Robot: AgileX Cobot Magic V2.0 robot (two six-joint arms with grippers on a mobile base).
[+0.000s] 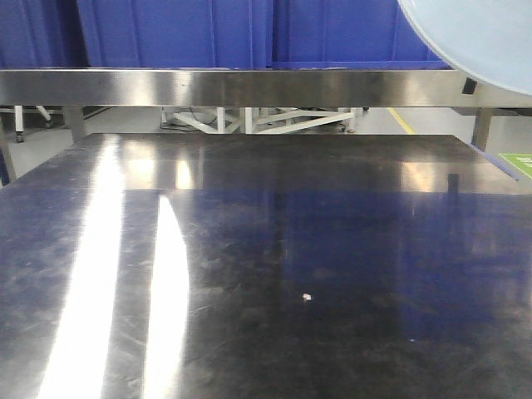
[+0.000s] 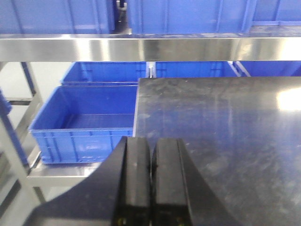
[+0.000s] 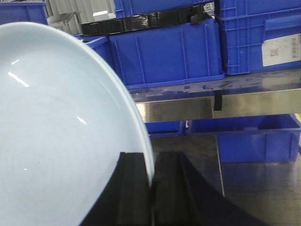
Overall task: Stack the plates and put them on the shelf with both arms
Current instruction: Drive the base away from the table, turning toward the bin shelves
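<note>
Right wrist view: right gripper (image 3: 151, 188) pinching the rim of a pale blue-white plate (image 3: 56, 132).

Black fingers (image 3: 134, 188) closed on the rim, one on each face, with the glossy plate steeply tilted, spreading up and left from the grip and filling the left half of that view. Beyond it, a brushed-steel shelf bar (image 3: 188, 106) carrying blue crates (image 3: 164, 52). From the front, only a pale arc of the plate in the upper right corner, raised well above the dark tabletop (image 1: 291, 249) and overlapping the shelf bar. Cannot tell whether a second plate lies stacked against it. Left gripper (image 2: 150, 183) pressed together on nothing, hovering over the tabletop's left edge, near a lower crate (image 2: 84, 122) sitting open on the tier below.
</note>
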